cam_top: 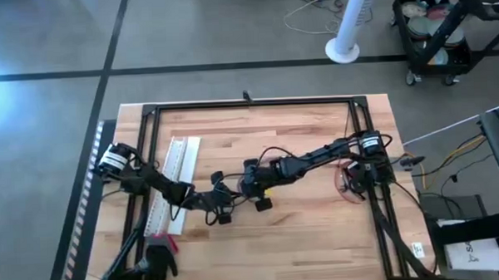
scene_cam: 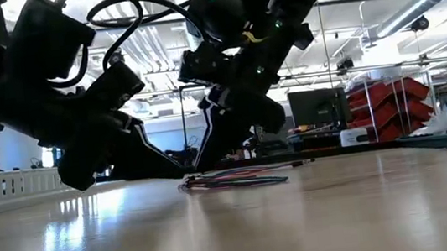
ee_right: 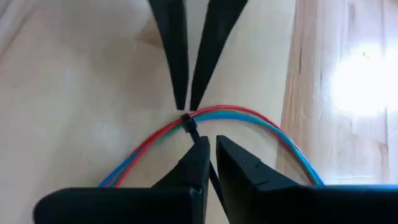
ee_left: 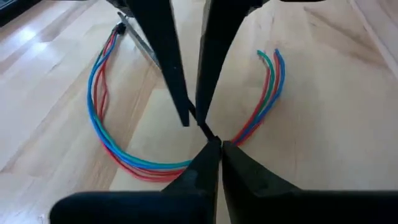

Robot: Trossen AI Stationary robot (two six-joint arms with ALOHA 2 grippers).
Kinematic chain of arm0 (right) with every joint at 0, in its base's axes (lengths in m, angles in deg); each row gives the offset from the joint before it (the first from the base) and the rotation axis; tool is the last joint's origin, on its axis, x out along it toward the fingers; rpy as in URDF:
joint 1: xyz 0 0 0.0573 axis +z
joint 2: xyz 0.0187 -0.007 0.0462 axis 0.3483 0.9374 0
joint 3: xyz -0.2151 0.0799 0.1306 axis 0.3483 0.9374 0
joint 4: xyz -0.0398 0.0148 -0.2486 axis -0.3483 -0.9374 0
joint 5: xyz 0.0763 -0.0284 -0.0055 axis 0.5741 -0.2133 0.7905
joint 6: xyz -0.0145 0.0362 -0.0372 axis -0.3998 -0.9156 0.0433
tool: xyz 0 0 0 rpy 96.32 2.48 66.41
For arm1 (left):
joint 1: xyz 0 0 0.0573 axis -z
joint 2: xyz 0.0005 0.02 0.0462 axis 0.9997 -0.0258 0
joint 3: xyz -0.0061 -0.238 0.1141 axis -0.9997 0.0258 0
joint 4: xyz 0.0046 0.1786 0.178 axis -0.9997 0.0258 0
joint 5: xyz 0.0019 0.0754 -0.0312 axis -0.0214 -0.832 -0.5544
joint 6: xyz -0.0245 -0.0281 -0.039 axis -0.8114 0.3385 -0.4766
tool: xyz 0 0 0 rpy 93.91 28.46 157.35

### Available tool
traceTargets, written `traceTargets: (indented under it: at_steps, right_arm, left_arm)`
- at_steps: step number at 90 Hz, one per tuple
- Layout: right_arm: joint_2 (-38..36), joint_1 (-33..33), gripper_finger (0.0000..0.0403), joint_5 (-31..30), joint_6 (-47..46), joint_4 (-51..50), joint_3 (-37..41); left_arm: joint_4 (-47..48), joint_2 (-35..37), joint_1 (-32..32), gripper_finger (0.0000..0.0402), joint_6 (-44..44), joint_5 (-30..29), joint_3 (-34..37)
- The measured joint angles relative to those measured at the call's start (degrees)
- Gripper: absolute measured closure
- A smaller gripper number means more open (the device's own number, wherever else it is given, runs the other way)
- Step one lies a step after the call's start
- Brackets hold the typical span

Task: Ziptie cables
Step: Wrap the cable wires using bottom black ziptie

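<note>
Cables: the cables (ee_right: 214, 115), red, blue and green, lie curved on the table (cam_top: 319, 229), directly between both grippers' tips.
Zip tie: a dark zip tie (ee_right: 188, 123) wraps the bundle.
Right gripper: the right gripper (ee_right: 208, 144), fingers nearly together, appears to pinch the tie's tail.
Left gripper: the left gripper (ee_left: 214, 146), opposite, is narrowed at the bundle.
Risk: likely a slipping tail, or pulling that drags the bundle sideways.
</note>
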State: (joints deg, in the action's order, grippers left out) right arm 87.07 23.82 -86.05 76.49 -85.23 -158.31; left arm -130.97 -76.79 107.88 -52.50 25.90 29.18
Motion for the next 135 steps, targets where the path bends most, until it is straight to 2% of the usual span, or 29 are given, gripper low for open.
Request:
traceTargets:
  at_steps: [29, 42, 64, 108, 119, 135]
  right_arm:
    - [0.0, -1.0, 0.0315, 3.3, 2.7, 0.0, -0.3]
    - [0.0, -2.5, 0.0303, 6.4, 3.2, -0.7, -0.3]
    - [0.6, -3.4, 0.0331, 10.5, 4.0, -0.5, -0.2]
    - [1.6, -3.4, 0.0389, 10.5, 3.1, -0.4, -0.2]
    - [1.6, -3.4, 0.0386, 10.1, 3.1, -0.4, -0.2]
    - [1.6, -3.4, 0.0395, 9.1, 2.7, -0.6, -0.2]
  left_arm:
    - [0.0, 0.0, 0.0, 0.0401, 0.0, 0.0, 0.0]
    - [0.0, 0.0, 0.0, 0.0401, 0.0, -0.1, 0.0]
    - [0.0, 0.0, -0.1, 0.0401, 0.0, -0.2, 0.0]
    - [-1.0, 0.0, -0.1, 0.0399, -0.2, -0.4, -0.3]
    - [-0.7, 0.0, -0.1, 0.0379, -0.3, -0.4, -1.8]
    - [6.5, 0.1, 0.0, 0.0325, -1.0, -1.5, -4.5]
